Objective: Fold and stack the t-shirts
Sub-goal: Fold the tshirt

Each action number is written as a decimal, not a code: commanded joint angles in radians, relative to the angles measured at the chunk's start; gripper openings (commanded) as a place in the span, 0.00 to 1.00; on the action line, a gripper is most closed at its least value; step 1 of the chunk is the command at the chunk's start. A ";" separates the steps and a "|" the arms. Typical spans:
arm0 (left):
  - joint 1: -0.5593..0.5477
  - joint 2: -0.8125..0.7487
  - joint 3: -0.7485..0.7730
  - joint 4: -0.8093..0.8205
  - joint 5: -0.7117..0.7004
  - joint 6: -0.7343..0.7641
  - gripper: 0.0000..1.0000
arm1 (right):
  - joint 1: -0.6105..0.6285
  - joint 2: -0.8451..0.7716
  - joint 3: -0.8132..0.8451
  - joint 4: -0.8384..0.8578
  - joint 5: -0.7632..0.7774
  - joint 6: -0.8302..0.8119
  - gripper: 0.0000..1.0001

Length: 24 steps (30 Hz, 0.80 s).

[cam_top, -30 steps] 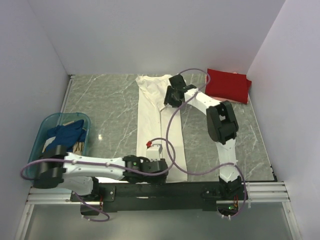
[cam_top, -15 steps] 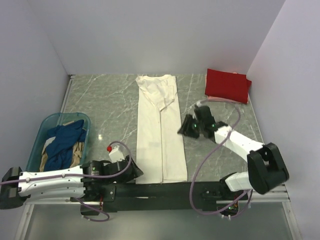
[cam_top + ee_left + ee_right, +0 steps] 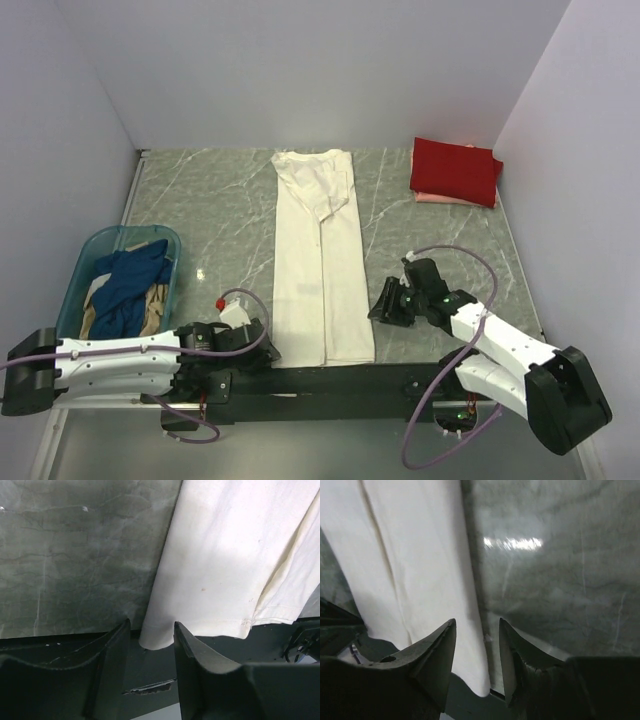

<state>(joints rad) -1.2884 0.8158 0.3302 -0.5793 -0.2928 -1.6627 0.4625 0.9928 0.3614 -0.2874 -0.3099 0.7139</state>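
A cream-white t-shirt (image 3: pixel 320 270) lies folded into a long narrow strip down the middle of the table, its hem hanging just over the near edge. My left gripper (image 3: pixel 268 350) is open at its near left corner; in the left wrist view that corner (image 3: pixel 156 639) sits between the fingertips of the gripper (image 3: pixel 151 623), unpinched. My right gripper (image 3: pixel 380 308) is open beside the strip's right edge near the hem, and the gripper (image 3: pixel 477 621) straddles that edge of the shirt (image 3: pixel 420 570). A folded red t-shirt (image 3: pixel 455 168) rests on a pale pink one (image 3: pixel 445 198) at the back right.
A teal plastic basket (image 3: pixel 90 258) at the near left holds a dark blue shirt (image 3: pixel 130 280) and a tan one (image 3: pixel 158 298). The marble tabletop (image 3: pixel 220 210) is walled on three sides. A black rail (image 3: pixel 330 380) runs along the near edge.
The right arm has swung from the shirt's far end back to its near right side. The left gripper has slid left from the hem's middle to the near left corner.
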 commanded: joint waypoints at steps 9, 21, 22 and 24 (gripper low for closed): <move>0.009 0.057 0.004 0.004 0.030 -0.022 0.40 | 0.111 -0.074 -0.096 -0.148 -0.077 0.033 0.45; 0.009 0.126 0.017 0.025 0.066 0.018 0.32 | 0.183 -0.138 -0.151 -0.260 -0.075 0.029 0.43; 0.009 0.131 0.017 0.029 0.070 0.021 0.31 | 0.183 -0.138 -0.157 -0.262 -0.077 0.030 0.44; 0.009 0.140 0.018 0.032 0.073 0.026 0.30 | 0.186 -0.138 -0.164 -0.259 -0.083 0.029 0.43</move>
<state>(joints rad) -1.2823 0.9279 0.3500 -0.5125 -0.2459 -1.6604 0.6357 0.8436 0.2478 -0.4328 -0.4316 0.7624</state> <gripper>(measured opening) 0.305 0.433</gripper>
